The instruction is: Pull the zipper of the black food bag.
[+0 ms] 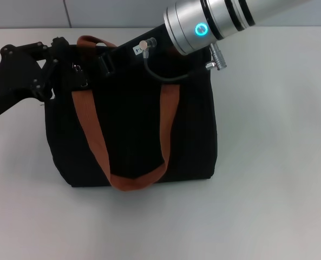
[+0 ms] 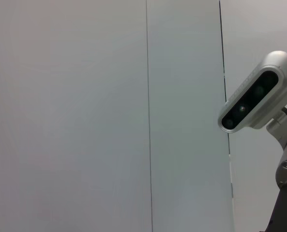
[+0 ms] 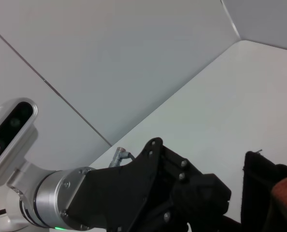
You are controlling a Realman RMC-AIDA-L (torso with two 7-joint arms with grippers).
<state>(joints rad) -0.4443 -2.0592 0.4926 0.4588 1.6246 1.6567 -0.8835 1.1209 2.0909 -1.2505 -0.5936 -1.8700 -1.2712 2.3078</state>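
Touching black food bag [image 1: 133,130], left end effector [image 1: 68,67]

Bright even light, soft shadows, sharp

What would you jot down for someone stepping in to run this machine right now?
Left gripper: at the top left corner of the black food bag, by the zipper; grip unclear.
Right gripper: reaches over the bag's top, fingers hidden behind its arm.
Bag stands on the white table, orange handle draped down its front.
Done: arms are at the bag.
Left: pull the zipper along.
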